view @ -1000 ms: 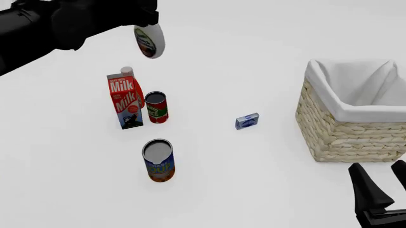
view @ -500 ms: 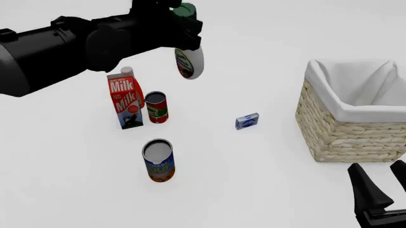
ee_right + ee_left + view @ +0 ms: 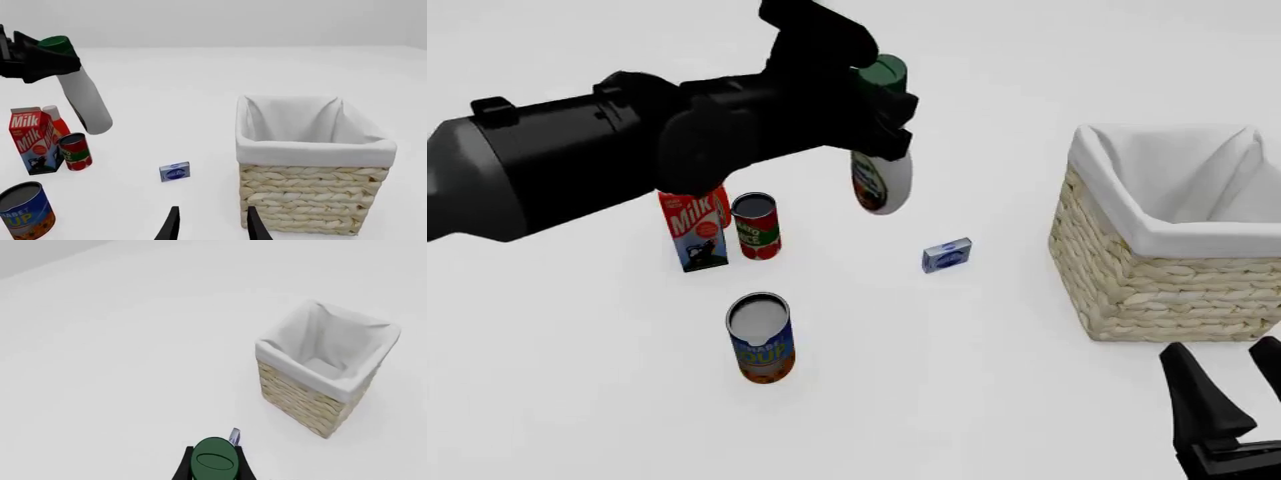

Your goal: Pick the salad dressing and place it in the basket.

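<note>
The salad dressing [image 3: 881, 186], a white bottle with a dark green cap, hangs in the air above the table between the cans and the basket [image 3: 1148, 292]. My left gripper [image 3: 881, 118] is shut on its neck just under the cap. In the left wrist view only the green cap of the salad dressing [image 3: 215, 462] shows between the fingers, with the basket [image 3: 300, 401] ahead. The right wrist view shows the salad dressing [image 3: 87, 102] tilted and well to the side of the basket [image 3: 300, 196]. My right gripper [image 3: 1234, 388] stands open and holds nothing, low at the table's near right.
A red milk carton [image 3: 701, 232] and a red can [image 3: 755, 226] stand under the left arm. A blue-and-orange soup can [image 3: 761, 338] is nearer. A small blue box [image 3: 946, 255] lies between the cans and the basket.
The left arm has carried the salad dressing rightward, from above the milk carton to the middle of the table. The right gripper has not moved.
</note>
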Motion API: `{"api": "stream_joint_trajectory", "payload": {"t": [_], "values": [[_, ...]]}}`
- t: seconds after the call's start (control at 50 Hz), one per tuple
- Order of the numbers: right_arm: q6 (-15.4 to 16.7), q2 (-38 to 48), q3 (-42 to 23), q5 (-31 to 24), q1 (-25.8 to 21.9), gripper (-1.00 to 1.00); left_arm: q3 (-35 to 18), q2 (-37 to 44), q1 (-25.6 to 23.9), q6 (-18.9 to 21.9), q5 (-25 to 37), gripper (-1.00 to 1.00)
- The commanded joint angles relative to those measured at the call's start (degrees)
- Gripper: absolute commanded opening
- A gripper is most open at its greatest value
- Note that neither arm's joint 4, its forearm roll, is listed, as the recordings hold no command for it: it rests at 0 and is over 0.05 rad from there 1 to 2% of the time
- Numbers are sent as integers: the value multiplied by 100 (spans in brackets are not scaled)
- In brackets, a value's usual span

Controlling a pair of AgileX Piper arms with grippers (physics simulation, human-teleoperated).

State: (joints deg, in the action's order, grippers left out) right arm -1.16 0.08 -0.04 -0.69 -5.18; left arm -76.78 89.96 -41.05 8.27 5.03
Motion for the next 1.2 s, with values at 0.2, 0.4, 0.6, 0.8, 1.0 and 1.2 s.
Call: {"api": "stream_joint_trajectory", "payload": {"t": [0.2, 0.4, 0.6, 0.8, 1.0, 1.2], "values": [[554, 263, -373, -280, -434, 100, 47, -25, -99, 70, -83, -100], [885, 987, -1186, -418, -912, 100, 88, -69, -132, 25, -106, -100], [1195, 1856, -1777, -185, -1237, 100, 81, -105, -238, 11, -93, -100], [1287, 2543, -2082, 128, -1553, 100, 77, -161, -278, -37, -68, -100], [1364, 3319, -2449, 463, -1898, 100, 153, -235, -345, -66, -91, -100], [1427, 3893, -2622, 844, -2256, 100, 135, -287, -446, -73, -39, -100]]}}
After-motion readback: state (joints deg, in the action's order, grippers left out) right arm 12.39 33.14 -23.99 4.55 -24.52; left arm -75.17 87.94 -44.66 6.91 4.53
